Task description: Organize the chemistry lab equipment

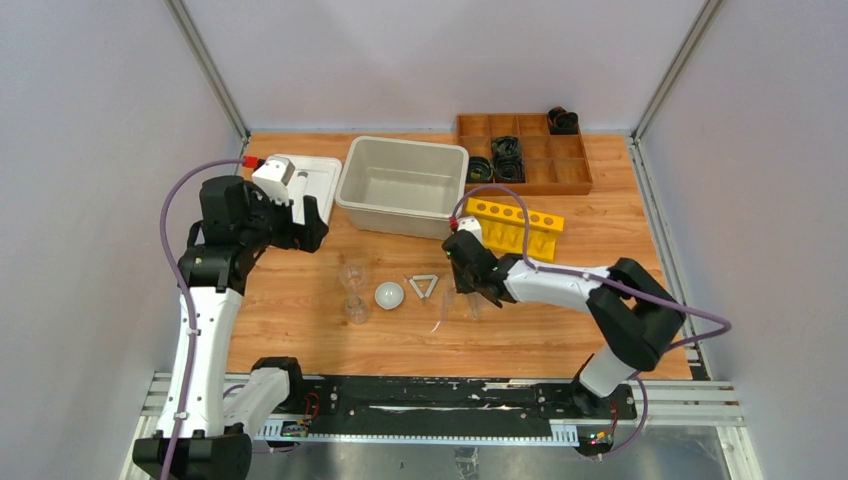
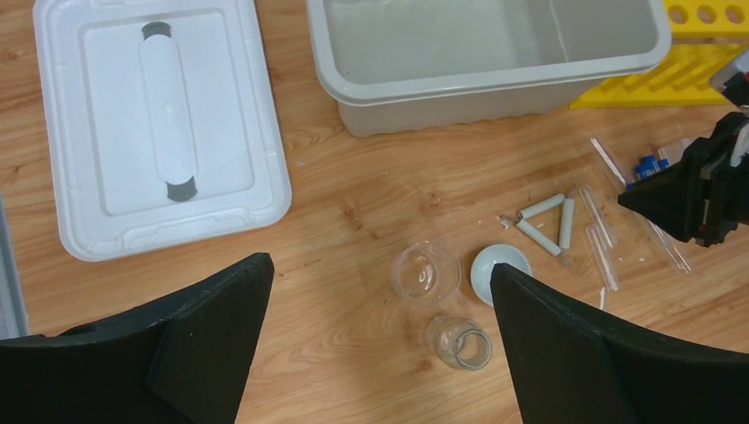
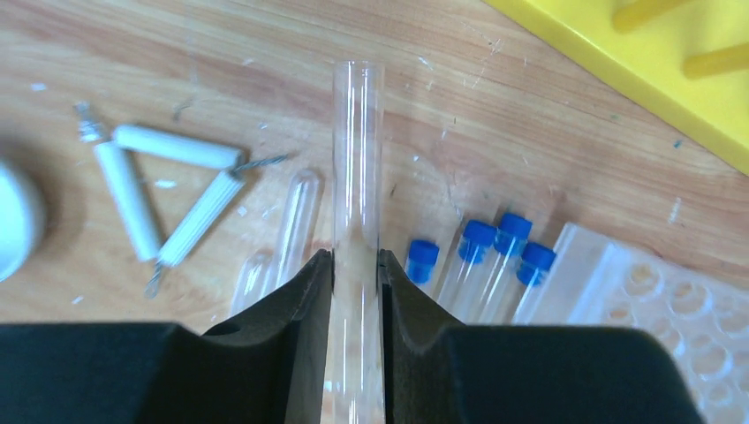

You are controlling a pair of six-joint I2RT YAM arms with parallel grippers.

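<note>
My right gripper (image 3: 355,265) is shut on a clear glass tube (image 3: 357,150), held just above the table; it also shows in the top view (image 1: 470,288). Below it lie blue-capped tubes (image 3: 495,252), more clear tubes (image 3: 296,221) and the white triangle frame (image 3: 163,199). My left gripper (image 2: 380,291) is open and empty, high above two glass beakers (image 2: 426,269) (image 2: 459,341) and the white round dish (image 2: 495,265). In the top view the beakers (image 1: 354,285), dish (image 1: 389,295) and triangle (image 1: 424,285) sit mid-table.
A grey bin (image 1: 402,185) stands at the back centre, its white lid (image 1: 305,180) to the left. A yellow tube rack (image 1: 515,226) lies behind my right gripper. A wooden compartment tray (image 1: 525,152) is at the back right. A clear plastic rack (image 3: 654,300) lies by the blue-capped tubes.
</note>
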